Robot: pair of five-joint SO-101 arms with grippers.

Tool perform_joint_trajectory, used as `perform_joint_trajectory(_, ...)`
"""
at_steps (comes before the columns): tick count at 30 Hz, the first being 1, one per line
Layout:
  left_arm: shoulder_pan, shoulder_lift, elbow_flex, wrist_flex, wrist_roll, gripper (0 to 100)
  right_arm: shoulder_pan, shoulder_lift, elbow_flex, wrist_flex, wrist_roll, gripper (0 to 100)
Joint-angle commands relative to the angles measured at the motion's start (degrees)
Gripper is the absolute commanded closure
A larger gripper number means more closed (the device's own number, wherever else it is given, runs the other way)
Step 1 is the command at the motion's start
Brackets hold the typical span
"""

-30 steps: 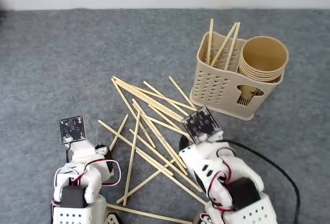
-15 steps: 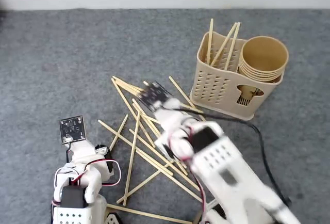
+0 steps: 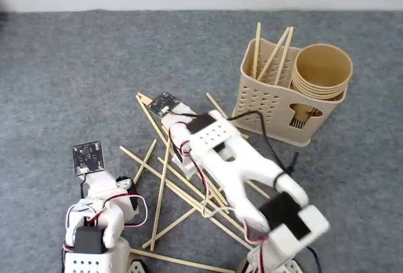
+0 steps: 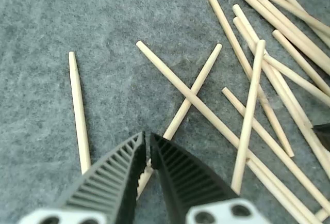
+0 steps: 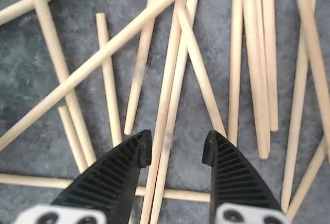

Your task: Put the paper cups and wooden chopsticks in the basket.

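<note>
Several wooden chopsticks (image 3: 159, 197) lie scattered on the grey mat between the two arms. The beige basket (image 3: 267, 109) stands at the back right, holding a stack of paper cups (image 3: 322, 72) and three upright chopsticks (image 3: 272, 53). My right arm (image 3: 220, 153) stretches over the pile. In its wrist view my right gripper (image 5: 177, 144) is open just above the crossed chopsticks (image 5: 170, 95), with two of them running between its fingertips. My left gripper (image 4: 147, 140) is shut and holds nothing; a chopstick (image 4: 191, 95) passes beneath its tip. The left arm (image 3: 101, 213) sits at the near left.
One chopstick (image 4: 78, 110) lies apart from the rest beside my left gripper. Another lone chopstick (image 3: 182, 261) rests near the front edge between the arm bases. Bare mat spreads to the far left and behind the pile.
My right arm has swung out from beside its base, forward and leftward over the chopstick pile. The left arm has not moved.
</note>
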Motion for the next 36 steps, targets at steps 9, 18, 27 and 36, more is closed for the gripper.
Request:
perform_joint_trajectory(9,0.09,-0.7,-0.48,0.18,-0.26,99,-0.22,10.59,-10.81,-0.4,0.26,82.7)
perform_joint_trajectory(18,0.09,-0.7,-0.48,0.18,-0.26,99,-3.47,11.47,-10.81,1.01,-0.09,82.7)
perform_joint_trajectory(27,0.09,-0.7,-0.48,0.18,-0.26,99,-3.65,10.68,-10.81,2.77,0.0,82.7)
perform_joint_trajectory(36,0.09,-0.7,-0.48,0.18,-0.26,99,-2.33,11.91,-10.55,0.04,-0.18,98.3)
